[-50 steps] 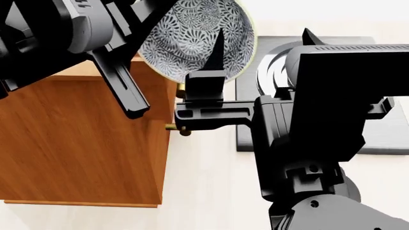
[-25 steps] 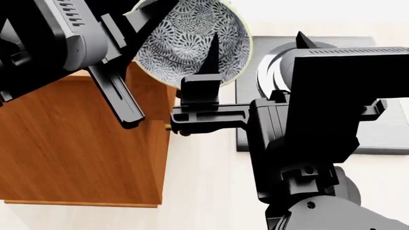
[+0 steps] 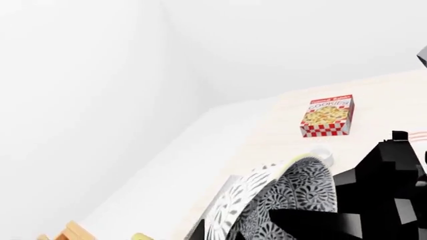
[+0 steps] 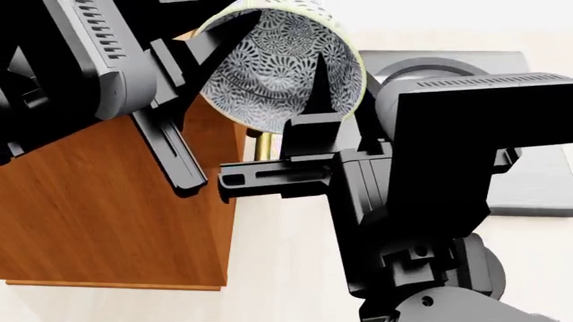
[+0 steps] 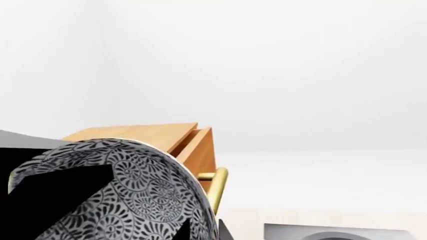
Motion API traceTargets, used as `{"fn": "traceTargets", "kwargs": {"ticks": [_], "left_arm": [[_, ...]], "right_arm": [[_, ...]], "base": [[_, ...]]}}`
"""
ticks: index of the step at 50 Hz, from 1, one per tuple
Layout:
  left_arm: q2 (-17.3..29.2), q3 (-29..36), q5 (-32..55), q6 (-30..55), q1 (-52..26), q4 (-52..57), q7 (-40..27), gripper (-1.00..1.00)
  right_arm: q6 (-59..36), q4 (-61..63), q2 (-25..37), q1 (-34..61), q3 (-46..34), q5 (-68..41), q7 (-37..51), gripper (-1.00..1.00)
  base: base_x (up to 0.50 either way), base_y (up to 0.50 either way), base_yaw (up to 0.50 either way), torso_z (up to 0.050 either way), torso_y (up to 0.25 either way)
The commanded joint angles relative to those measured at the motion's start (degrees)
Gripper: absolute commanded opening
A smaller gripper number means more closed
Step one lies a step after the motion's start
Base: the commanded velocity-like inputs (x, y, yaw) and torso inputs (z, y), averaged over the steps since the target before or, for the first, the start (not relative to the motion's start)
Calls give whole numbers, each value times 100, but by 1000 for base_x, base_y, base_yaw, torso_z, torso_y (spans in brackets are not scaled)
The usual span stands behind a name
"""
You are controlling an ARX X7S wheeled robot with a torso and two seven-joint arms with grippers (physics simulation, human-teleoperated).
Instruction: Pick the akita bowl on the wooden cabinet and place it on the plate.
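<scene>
The akita bowl (image 4: 278, 67), white with a fine dark net pattern, hangs tilted in the air over the right corner of the wooden cabinet (image 4: 107, 201), its mouth toward the head camera. My left gripper (image 4: 224, 37) holds its left rim; one finger lies along the outside of the bowl (image 3: 293, 195). My right gripper (image 4: 345, 94) is shut on the right rim, with one finger inside and one outside the bowl (image 5: 120, 195). A sliver of the plate (image 3: 417, 136) with thin red lines peeks past the right arm in the left wrist view. The head view hides the plate.
A dark grey slab with a round grey ring (image 4: 430, 67) lies on the floor right of the cabinet, mostly behind my right arm. The cabinet's brass handle (image 4: 262, 144) sticks out below the bowl. A red-and-white cookie box (image 3: 327, 116) stands farther off.
The bowl has tipped and shifted right and down. My right gripper has moved in, and its fingers, wide apart before, have come together on the bowl's right rim.
</scene>
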State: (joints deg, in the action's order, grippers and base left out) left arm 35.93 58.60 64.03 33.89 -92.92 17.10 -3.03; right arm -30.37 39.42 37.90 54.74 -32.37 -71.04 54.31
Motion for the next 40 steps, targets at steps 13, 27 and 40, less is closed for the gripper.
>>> {"fn": "traceTargets", "kwargs": {"ticks": [13, 27, 40], "left_arm": [[26, 137, -63, 176, -7, 90, -42, 100], [-19, 152, -152, 168, 4, 15, -85, 100], [-31, 92, -99, 181, -19, 49, -171, 100]], "right_arm": [[-168, -14, 202, -130, 154, 342, 329, -100], [-47, 61, 378, -298, 249, 516, 351, -100], [300, 335, 1016, -895, 687, 465, 538, -100]], "base": [[0, 0, 0, 0, 1], [0, 0, 0, 1, 0], [0, 0, 0, 0, 1]]}}
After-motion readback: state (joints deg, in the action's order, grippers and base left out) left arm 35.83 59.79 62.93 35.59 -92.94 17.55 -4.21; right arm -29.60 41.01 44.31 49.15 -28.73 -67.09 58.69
